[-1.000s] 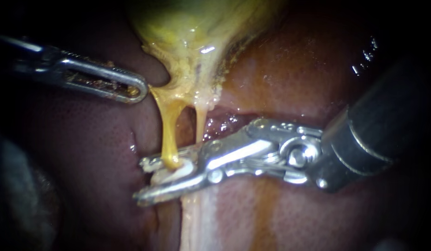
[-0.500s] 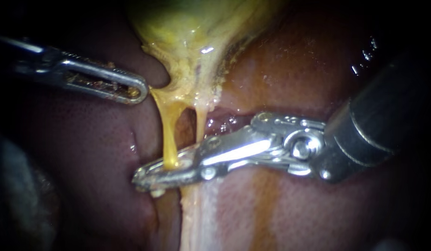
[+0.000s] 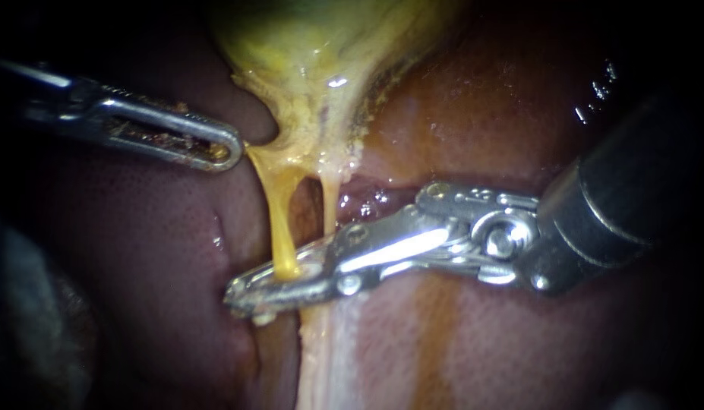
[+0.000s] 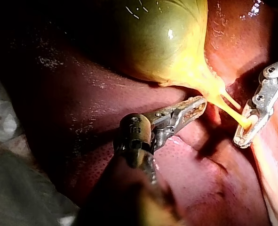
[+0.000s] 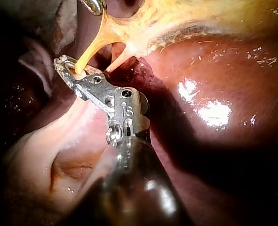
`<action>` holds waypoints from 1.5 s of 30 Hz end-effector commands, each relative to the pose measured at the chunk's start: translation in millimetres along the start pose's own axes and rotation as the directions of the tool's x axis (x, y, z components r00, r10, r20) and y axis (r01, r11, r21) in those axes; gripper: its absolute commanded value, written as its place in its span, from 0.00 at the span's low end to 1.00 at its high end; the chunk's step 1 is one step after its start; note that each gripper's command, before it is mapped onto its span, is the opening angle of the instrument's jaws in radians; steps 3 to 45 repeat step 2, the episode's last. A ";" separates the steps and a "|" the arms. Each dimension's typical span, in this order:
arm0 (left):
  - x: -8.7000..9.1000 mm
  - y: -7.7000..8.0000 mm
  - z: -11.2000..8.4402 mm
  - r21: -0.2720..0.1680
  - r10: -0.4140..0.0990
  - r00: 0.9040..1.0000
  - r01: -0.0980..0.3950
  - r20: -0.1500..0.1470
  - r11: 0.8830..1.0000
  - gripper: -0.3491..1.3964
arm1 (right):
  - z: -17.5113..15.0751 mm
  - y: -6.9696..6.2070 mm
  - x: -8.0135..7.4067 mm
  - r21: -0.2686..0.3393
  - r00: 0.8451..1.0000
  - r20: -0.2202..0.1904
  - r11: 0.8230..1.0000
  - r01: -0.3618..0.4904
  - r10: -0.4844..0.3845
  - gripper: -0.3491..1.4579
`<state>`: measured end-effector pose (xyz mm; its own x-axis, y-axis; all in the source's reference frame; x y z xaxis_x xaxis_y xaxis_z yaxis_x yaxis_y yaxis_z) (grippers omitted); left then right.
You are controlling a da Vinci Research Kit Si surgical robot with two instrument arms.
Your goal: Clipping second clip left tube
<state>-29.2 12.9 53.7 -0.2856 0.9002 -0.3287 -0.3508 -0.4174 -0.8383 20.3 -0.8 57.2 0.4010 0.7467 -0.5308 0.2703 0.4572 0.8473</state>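
Filling most of the frame, one red-brown liver (image 3: 481, 129), wet and shiny. At top centre, one yellow-green gallbladder (image 3: 321, 45), narrowing downward to a neck. Two instruments: the right instrument (image 3: 249, 290) entering from the right edge and reaching to lower centre-left; the left instrument (image 3: 215, 148) entering from the upper left, tip against the side of the gallbladder's neck, its hold there not to be made out. Two tubes hanging from the neck, side by side and close together: the orange left tube (image 3: 279, 220) and a paler right tube (image 3: 329, 205). Left tube's long axis running top to bottom of the frame, with the right claw lying almost level across it, roughly at a right angle. Claw closed narrow on the left tube, one half on each side, catching the tube's low end partway between hinge and tips, just left of centre. Right tube meeting the claw nearer the hinge; inside the bite or behind it, impossible to tell. Right instrument plainly the nearer arm; left one well apart, higher up. One small pale bit (image 3: 260, 317) peeping under the claw, probably the clip; no other clip to be seen. Next, in all likelihood, opening and backing off rightward along the shaft's own line, without dragging the tube sideways.
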 end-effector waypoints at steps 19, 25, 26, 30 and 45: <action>0.0 0.0 0.0 0.000 0.000 1.000 0.000 0.000 1.000 0.00 | 0.0 0.2 0.0 -0.004 1.000 0.001 1.000 0.000 0.000 0.00; 0.0 0.0 0.0 0.000 0.000 1.000 0.000 0.000 1.000 0.00 | 0.0 0.2 0.0 -0.004 1.000 0.001 1.000 0.000 0.000 0.00; 0.0 0.0 0.0 0.000 0.000 1.000 0.000 0.000 1.000 0.00 | 0.0 0.2 0.0 -0.004 1.000 0.001 1.000 0.000 0.000 0.00; 0.0 0.0 0.0 0.000 0.000 1.000 0.000 0.000 1.000 0.00 | 0.0 0.2 0.0 -0.004 1.000 0.001 1.000 0.000 0.000 0.00; 0.0 0.0 0.0 0.000 0.000 1.000 0.000 0.000 1.000 0.00 | 0.0 0.2 0.0 -0.004 1.000 0.001 1.000 0.000 0.000 0.00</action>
